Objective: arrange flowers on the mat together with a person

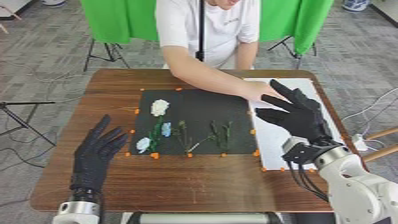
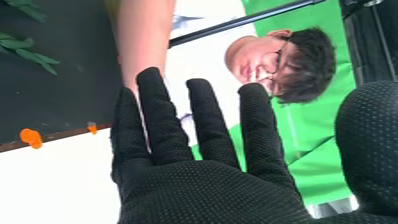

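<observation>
In the head view the black mat lies mid-table, with a white flower, blue flowers and green stems on it. My right hand is over the white sheet right of the mat, its fingers extended and holding nothing. My left hand hovers left of the mat, fingers straight. A person's hand is at the white sheet's upper part, near my right fingertips; what it holds cannot be made out. The right wrist view shows my right hand with straight fingers, and green leaves on the mat.
The white sheet lies beside the mat on the brown wooden table. Orange pieces mark the edges of mat and sheet. The person's arm reaches across from the far side, above the mat's far right corner.
</observation>
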`<act>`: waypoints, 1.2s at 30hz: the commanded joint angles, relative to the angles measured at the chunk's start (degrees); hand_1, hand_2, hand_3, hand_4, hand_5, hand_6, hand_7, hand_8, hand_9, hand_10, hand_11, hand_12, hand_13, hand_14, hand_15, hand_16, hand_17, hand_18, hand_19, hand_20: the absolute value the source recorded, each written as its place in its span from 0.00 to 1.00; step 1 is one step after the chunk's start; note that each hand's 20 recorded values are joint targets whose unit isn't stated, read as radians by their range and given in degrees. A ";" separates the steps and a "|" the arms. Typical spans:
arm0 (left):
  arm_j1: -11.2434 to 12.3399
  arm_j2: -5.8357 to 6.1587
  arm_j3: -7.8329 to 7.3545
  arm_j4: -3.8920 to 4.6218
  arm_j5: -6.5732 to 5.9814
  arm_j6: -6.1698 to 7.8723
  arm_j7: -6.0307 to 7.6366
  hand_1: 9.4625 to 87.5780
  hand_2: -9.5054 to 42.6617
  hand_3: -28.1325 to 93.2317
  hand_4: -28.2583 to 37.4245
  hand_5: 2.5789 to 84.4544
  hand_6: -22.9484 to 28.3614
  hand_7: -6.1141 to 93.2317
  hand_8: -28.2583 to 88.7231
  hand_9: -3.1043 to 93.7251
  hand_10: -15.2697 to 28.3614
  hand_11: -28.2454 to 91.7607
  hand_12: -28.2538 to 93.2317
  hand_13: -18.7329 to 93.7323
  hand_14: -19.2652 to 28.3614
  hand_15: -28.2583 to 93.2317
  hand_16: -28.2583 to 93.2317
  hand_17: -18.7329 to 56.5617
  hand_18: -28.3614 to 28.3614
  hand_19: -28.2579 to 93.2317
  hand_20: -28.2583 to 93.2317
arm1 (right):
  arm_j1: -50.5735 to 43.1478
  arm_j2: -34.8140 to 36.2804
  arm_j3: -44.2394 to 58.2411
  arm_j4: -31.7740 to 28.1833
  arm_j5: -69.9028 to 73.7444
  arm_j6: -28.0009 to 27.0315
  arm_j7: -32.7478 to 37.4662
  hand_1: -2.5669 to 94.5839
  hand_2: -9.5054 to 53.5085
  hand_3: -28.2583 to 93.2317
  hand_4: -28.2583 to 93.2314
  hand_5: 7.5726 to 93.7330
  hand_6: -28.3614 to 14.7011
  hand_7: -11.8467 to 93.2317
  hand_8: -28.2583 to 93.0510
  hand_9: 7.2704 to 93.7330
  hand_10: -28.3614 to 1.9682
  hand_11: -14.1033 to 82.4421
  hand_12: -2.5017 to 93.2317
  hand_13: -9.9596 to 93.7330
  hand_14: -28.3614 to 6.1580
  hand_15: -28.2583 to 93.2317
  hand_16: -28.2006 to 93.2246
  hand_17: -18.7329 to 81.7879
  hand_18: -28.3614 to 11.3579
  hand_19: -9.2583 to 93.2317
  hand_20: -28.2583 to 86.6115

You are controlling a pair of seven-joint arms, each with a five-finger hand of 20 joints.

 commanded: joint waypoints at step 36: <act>0.06 -0.65 0.72 0.15 0.39 0.46 -1.23 0.09 0.45 0.79 0.00 0.30 0.56 0.17 0.16 0.33 0.78 0.40 0.32 0.38 0.90 0.53 0.19 0.16 0.86 0.67 0.34 | 0.88 1.80 -0.84 0.50 -6.38 1.78 1.76 0.20 0.23 0.86 0.00 0.31 0.72 0.23 0.13 0.39 0.42 0.22 0.15 0.47 0.23 0.41 0.40 0.23 0.24 0.51 0.39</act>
